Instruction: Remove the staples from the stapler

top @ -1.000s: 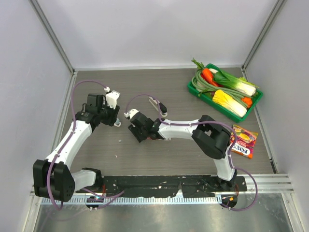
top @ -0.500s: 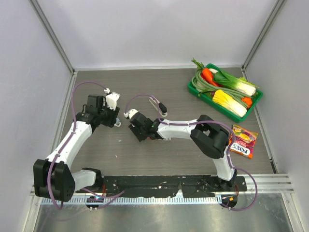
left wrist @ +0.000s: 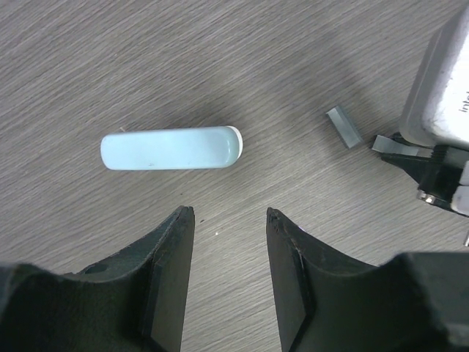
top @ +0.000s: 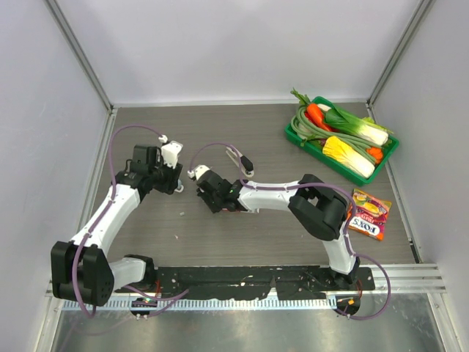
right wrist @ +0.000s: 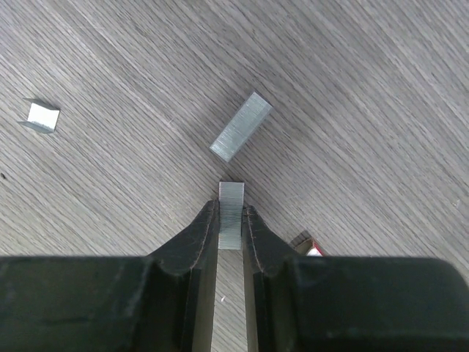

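The stapler [left wrist: 172, 149] is a pale blue-grey oblong, lying closed and flat on the wooden table just beyond my left fingertips; it shows as a small light patch in the top view. My left gripper [left wrist: 229, 213] [top: 176, 185] is open and empty, hovering short of the stapler. My right gripper [right wrist: 231, 209] [top: 201, 189] is shut on a short silver strip of staples [right wrist: 231, 215], held upright between the fingertips low over the table. A second strip of staples [right wrist: 240, 137] lies loose on the table just ahead of it and also shows in the left wrist view [left wrist: 344, 126].
A small staple fragment [right wrist: 42, 116] lies at the left. The corner of a red-and-white box [right wrist: 308, 246] shows beside my right finger. A small white-and-dark object [top: 239, 158] lies behind the right gripper. A green tray of vegetables [top: 388, 158] and a snack packet [top: 368, 213] are at the right.
My right gripper has shifted only slightly and has closed on the staple strip. The left arm has hardly moved.
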Tool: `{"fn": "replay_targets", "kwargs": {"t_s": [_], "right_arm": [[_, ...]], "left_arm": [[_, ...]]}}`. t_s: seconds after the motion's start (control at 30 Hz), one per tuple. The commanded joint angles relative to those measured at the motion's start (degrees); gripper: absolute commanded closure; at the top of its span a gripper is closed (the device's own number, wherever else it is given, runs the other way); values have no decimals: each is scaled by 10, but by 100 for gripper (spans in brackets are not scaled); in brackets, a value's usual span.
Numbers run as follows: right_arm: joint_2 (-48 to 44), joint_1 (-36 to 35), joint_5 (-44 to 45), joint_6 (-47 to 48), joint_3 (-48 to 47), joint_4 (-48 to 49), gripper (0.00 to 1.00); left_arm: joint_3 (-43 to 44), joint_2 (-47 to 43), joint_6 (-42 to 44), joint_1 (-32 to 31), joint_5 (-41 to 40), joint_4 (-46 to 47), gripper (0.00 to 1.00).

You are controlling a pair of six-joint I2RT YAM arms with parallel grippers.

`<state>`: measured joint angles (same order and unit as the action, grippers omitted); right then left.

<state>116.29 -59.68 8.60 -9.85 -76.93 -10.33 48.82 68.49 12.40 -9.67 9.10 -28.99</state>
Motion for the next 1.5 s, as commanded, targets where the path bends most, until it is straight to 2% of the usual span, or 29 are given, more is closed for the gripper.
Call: {"fn": "replay_targets", "kwargs": {"t_s": [0.0,0.23,0.37,0.6,0.87,1.0,1.47], "right_arm": [[-49,-3,29,-6,-10,-3,91],[-173,19,55,-43,47,-34,92],[-245,43,70,-65,115,-48,93],[-366,118,55,-104,217,-60,95],[-405,161,40,-116,267,-64,97],[-418,173,31,-118,279,-61,97],[-423,182,0,-134,298,-36,98]], "left_arm": [[20,5,-12,0,47,17,52],[65,62,-10,-64,15,51,51],[87,114,-6,-134,-23,82,51],[142,229,1,-224,-73,133,52],[203,340,-5,-277,-87,161,54],[202,359,-1,-291,-88,162,55],[121,320,-14,-337,-117,176,55]]}}
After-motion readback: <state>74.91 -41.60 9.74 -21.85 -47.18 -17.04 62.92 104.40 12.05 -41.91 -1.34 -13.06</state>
